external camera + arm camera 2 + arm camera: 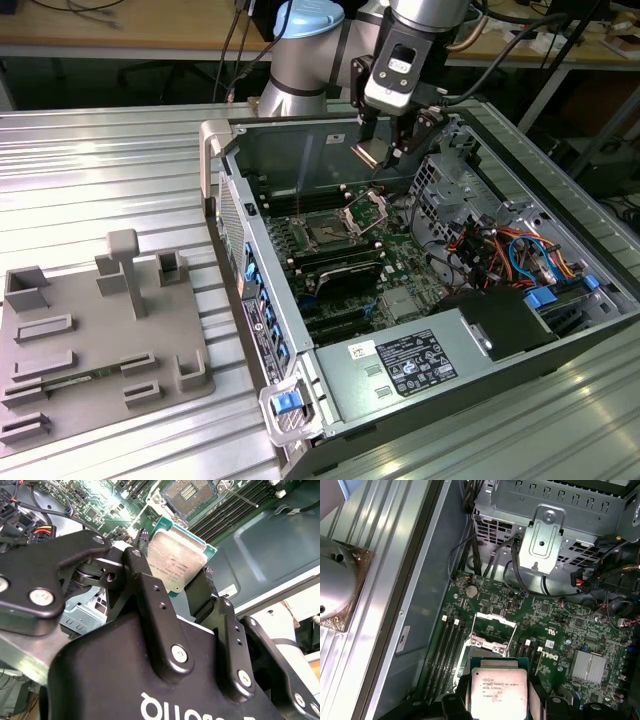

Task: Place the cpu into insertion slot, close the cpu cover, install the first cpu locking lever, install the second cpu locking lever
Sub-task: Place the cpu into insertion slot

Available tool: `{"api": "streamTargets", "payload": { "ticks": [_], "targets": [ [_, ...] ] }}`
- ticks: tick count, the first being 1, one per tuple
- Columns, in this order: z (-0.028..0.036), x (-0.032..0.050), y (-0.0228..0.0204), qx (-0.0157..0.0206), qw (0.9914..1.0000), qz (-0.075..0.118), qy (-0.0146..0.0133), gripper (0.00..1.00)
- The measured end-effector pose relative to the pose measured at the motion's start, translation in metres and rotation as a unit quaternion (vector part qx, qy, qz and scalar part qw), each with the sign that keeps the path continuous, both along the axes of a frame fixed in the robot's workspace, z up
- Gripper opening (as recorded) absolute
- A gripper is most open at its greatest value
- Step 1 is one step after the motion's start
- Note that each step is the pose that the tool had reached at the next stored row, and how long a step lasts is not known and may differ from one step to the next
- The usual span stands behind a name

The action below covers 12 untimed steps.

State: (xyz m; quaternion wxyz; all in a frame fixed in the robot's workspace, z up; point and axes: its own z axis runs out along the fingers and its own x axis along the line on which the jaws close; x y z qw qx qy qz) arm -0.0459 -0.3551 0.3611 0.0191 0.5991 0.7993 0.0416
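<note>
Silver-topped cpu (176, 562) clamped between black fingers (150, 600); held above green board (555, 625) near uncovered insertion slot (189, 494); cpu cover (366, 208) raised.

grey fixture tray (110, 345): on ribbed table (110, 170) | power supply (410, 365): inside open case (290, 155)

A silver-grey top edged in green is seen on the cpu (177, 562). The hand (169, 570) is finished in black. The circuit board (545, 620) is coloured green, and the tabletop (100, 170) is ribbed in pale silver stripes.
</note>
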Motion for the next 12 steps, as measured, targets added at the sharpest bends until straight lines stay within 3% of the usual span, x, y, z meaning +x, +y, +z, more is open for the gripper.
{"api": "streamTargets", "payload": {
  "ticks": [12],
  "targets": [
    [0.0000, 0.0000, 0.0000, 0.0000, 0.99984, -0.018, 0.0000, 0.55]
  ]
}}
